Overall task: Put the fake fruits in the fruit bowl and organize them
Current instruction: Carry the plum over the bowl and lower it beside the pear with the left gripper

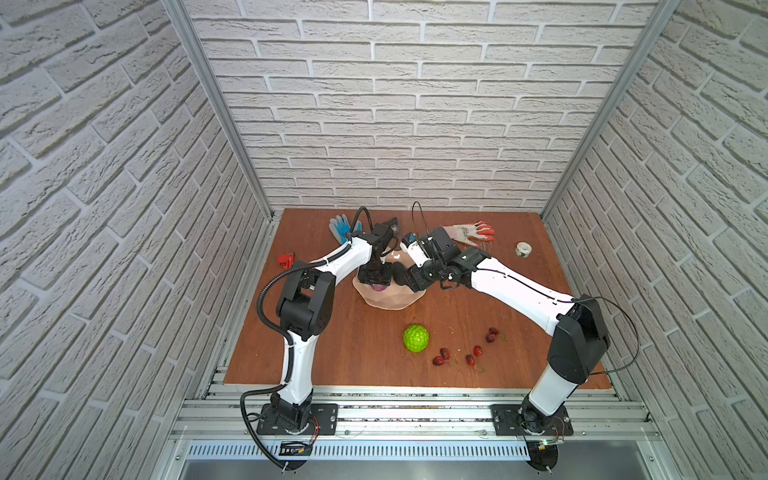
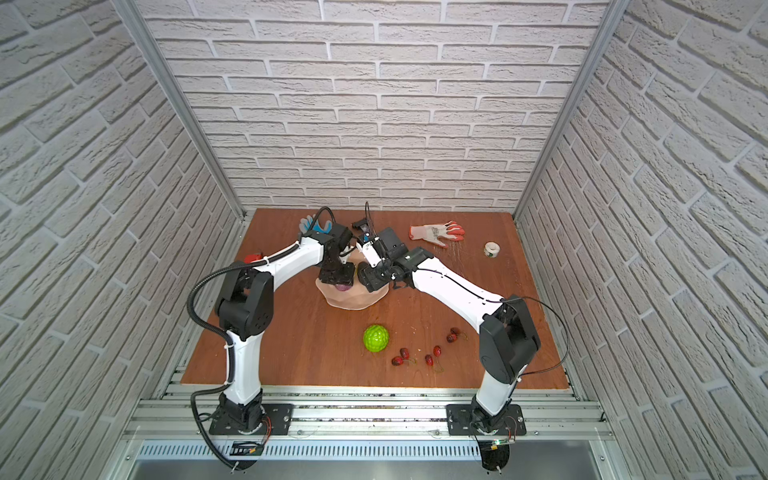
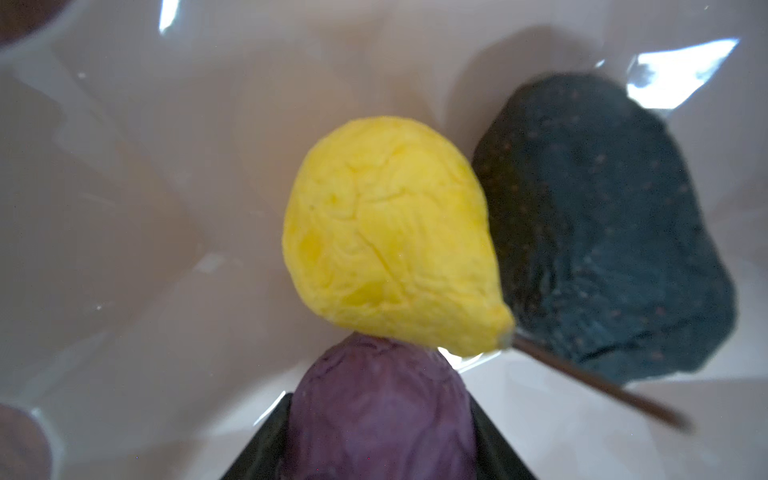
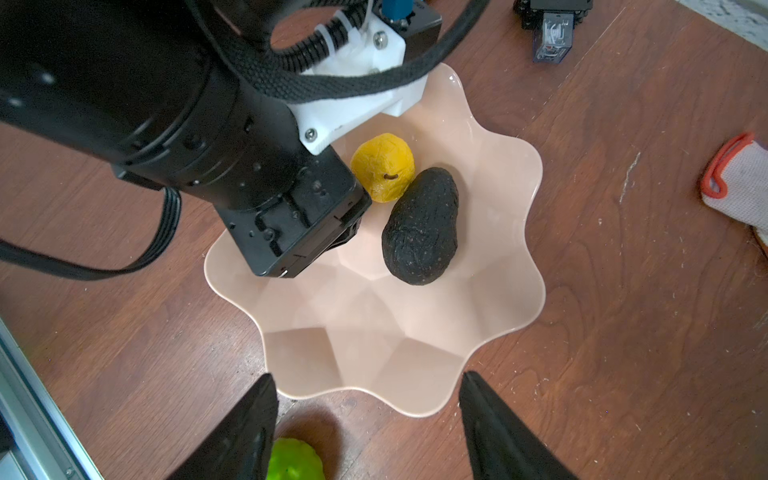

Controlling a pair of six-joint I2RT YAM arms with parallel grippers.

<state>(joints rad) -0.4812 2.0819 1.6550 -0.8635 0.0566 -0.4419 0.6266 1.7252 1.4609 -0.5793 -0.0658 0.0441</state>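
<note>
purple fruit [image 3: 382, 432] is pinched between the two black fingers [image 3: 266, 453] of the left gripper [image 3: 379, 395], which reaches down inside the fruit bowl [image 4: 511, 257]. whether the fruit rests on the bowl's floor cannot be told. just past it, and seemingly touching it, lies the yellow fruit [image 3: 386, 237], with a thin brown stem sticking out from its pointed end. the avocado [image 3: 602, 232] lies beside the yellow fruit and touches it; both are in the bowl's half away from the green ball [image 1: 415, 338]. the right gripper [image 4: 368, 376] hangs above the bowl, close beside the left one, its fingers spread wide with nothing between them. the bowl stands on the brown wooden table [image 1: 332, 340], near its middle. the green ball lies nearer the front edge, well apart from the bowl, and to the right of it are six cherries [image 1: 469, 359] in three loose pairs. at the back lie a blue glove [image 1: 341, 226] and an orange-and-white glove [image 1: 469, 232], with a white tape roll [image 1: 523, 249] toward the right wall and a small red thing [image 1: 285, 259] at the left edge.
</note>
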